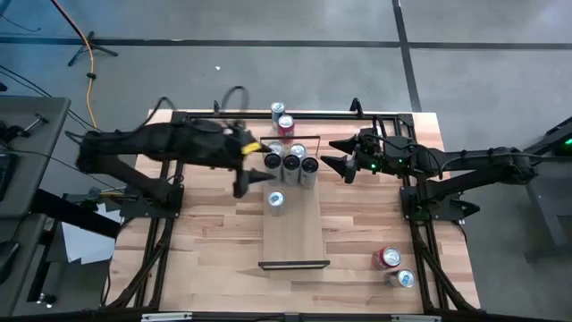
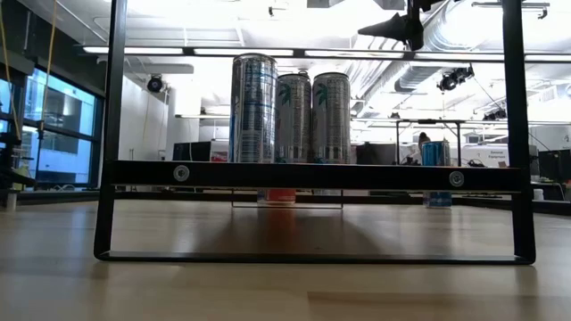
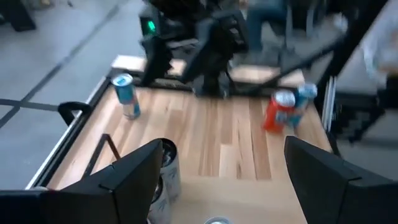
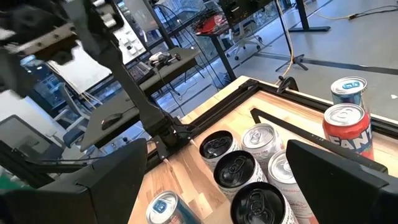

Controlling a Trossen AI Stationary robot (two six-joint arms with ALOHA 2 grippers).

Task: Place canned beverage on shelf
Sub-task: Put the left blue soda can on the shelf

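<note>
Left hand [image 1: 253,165] hangs wide and empty at 9 o'clock of the shelf's [image 1: 293,234] cans [image 1: 291,164], drawing back to the left, away from them; right hand [image 1: 338,154] waits wide at 3.

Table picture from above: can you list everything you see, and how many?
Table: one, pale wood blocks, under everything.
Shelf: one, pale plank with black end rails, middle of table.
Bunched cans: five, silver, three with black tops, far part of shelf.
Lone can: one, blue and silver, on shelf nearer the middle.
Far cans: two, one red and one blue, at table's far edge.
Corner cans: two, one red and one blue, near right corner.
Left claw: black, open, beside the bunched cans.
Right claw: black, open, other side of the bunch.
</note>
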